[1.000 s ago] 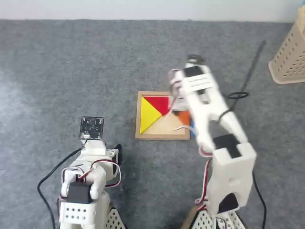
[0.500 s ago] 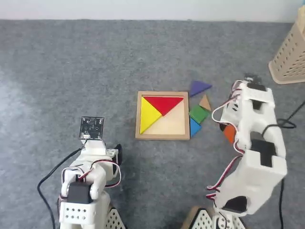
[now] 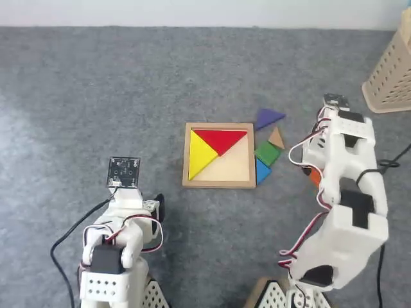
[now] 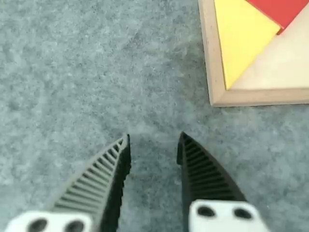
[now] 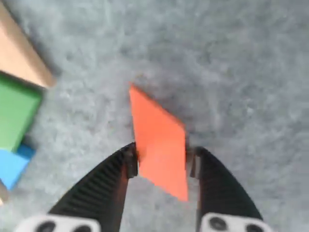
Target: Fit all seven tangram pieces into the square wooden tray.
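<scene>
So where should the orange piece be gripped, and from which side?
Grip the orange piece across its two long edges, near the middle, coming down from above. It is a thin, flat parallelogram: the long edges run parallel, so the pads would likely seat squarely there, while the slanted short ends and pointed corners would probably let it twist. The right gripper sits this way, with a finger on each long edge.

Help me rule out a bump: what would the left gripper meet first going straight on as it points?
Most likely bare grey carpet; the left gripper points past the corner of the square wooden tray, though depth is unclear.
</scene>
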`<state>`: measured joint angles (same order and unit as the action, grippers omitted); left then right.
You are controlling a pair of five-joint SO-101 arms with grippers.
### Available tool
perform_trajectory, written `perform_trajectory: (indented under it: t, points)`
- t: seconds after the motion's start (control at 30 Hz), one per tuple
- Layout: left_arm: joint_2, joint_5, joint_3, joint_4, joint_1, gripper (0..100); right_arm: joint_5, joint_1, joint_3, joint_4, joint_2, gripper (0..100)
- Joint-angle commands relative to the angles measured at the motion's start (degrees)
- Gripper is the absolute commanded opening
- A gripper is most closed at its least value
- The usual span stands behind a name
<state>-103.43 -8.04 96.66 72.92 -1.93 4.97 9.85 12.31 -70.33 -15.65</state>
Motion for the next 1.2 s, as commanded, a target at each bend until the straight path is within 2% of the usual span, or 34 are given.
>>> perform_trajectory:
  t: [0.0,0.3,0.53,0.73,0.87,1.0,1.17]
  points:
    - [-1.14,-0.35,-0.13,-0.35,-0.18,15,1.67,-1.98,-3.16,-4.00,7.43,19.5]
    - [-1.14,-0.35,-0.13,-0.35,-0.18,15,2.02,-4.70,-2.55,-5.05,10.51,19.9]
    - [-1.14,-0.35,-0.13,-0.35,-0.18,15,5.45,-5.58,-2.37,-4.18,5.49,31.1]
    - [-1.14,-0.35,-0.13,-0.35,-0.18,15,7.56,-7.87,-2.11,-3.47,5.49,25.8]
    - [-1.14,-0.35,-0.13,-0.35,-0.18,15,7.38,-6.64,-2.02,0.13,4.09,22.0]
    - [-1.14,-0.35,-0.13,-0.35,-0.18,15,7.21,-4.00,-2.20,0.75,1.71,21.7]
    - [-1.14,-0.35,-0.13,-0.35,-0.18,15,5.27,-5.23,-2.46,-1.98,4.35,21.7]
